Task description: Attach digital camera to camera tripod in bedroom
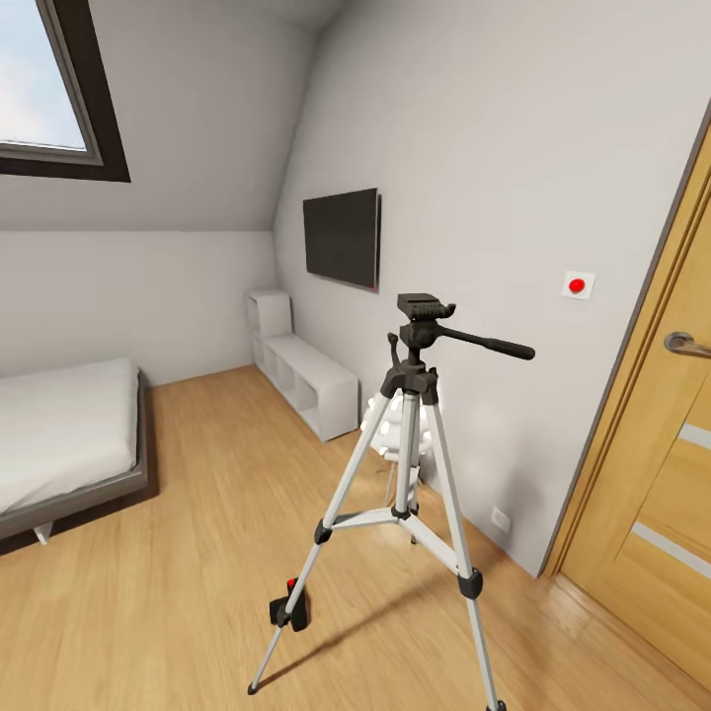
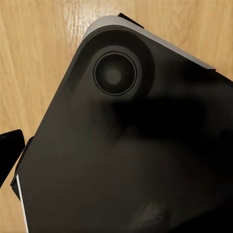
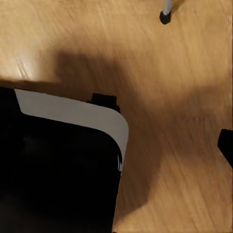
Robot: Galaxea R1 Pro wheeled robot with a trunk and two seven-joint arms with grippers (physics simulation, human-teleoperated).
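Bedroom, listed left to right. Skylight (image 1: 44, 84): dark-framed, sitting in the sloped ceiling at far left. Bed (image 1: 69, 434): low, grey frame, white mattress, lying against the left wall. Wood floor (image 1: 197, 553): running across the room. Digital camera (image 1: 291, 604): small, black, red button on top, sitting on the floor just beside the tripod's near-left leg. Cube shelves (image 1: 301, 375): white, standing along the far wall under a dark wall screen (image 1: 342, 237). Camera tripod (image 1: 415, 474): standing upright at centre, legs spread, pan head bare, handle pointing right; one foot (image 3: 165, 18) is showing in the right wrist view. White lamp (image 1: 390, 430): standing behind the tripod. Wooden door (image 1: 662, 474): at right. Both claws: cannot tell whether apart or together.
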